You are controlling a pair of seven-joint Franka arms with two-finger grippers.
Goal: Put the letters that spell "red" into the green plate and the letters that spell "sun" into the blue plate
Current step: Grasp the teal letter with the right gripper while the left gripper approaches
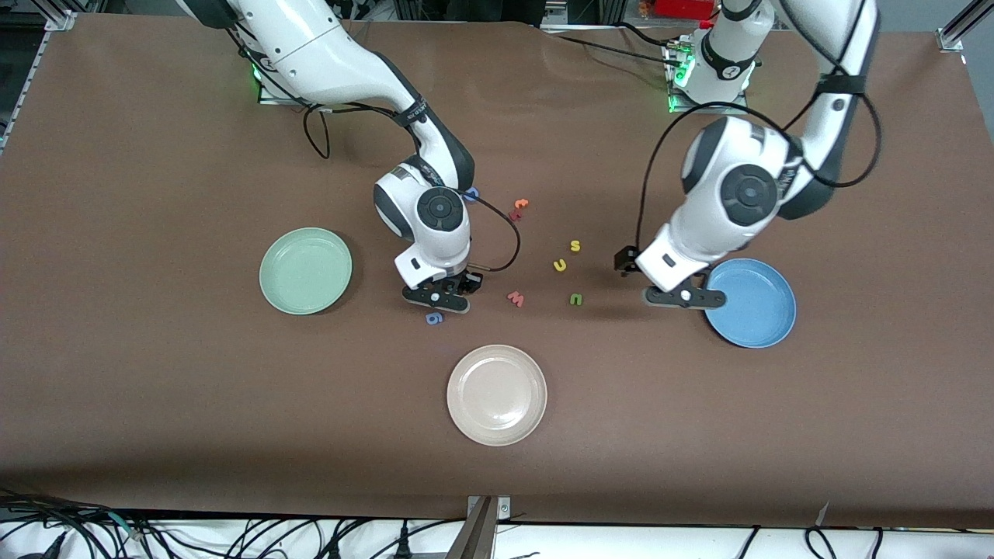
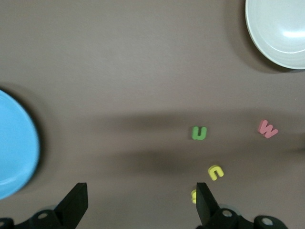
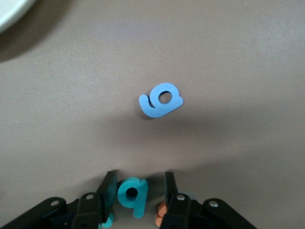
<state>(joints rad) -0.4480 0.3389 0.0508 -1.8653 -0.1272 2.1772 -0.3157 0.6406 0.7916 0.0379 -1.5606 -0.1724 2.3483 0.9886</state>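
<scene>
A: Closing on the teal "d" (image 3: 132, 194), that's how I read the right gripper (image 3: 137, 191): its fingers (image 3: 108, 190) stand narrow on either side of the letter, though I can't tell whether they're truly pressing it. It sits low over the table, between the green plate (image 1: 305, 270) and the red-pink "w" (image 1: 516, 299), with the blue "g" (image 3: 161, 100) just beside it.

B: And the risk?

A: An orange bit (image 3: 161, 209) and another teal bit (image 3: 108, 220) lie right at the fingers, probably the "e" and the "r". Squeeze or lift carelessly and they could be nudged away or dragged along. A thin foam letter may also twist out of a half-made grip.

B: The other arm?

A: The left gripper (image 2: 142, 202) is moving, jaws wide and empty, just beside the blue plate (image 1: 752, 303). The yellow "s" (image 1: 575, 246), yellow "u" (image 1: 560, 265) and green "n" (image 1: 575, 299) lie between the "w" and that plate. Both plates are bare, so nothing is sorted yet.
</scene>
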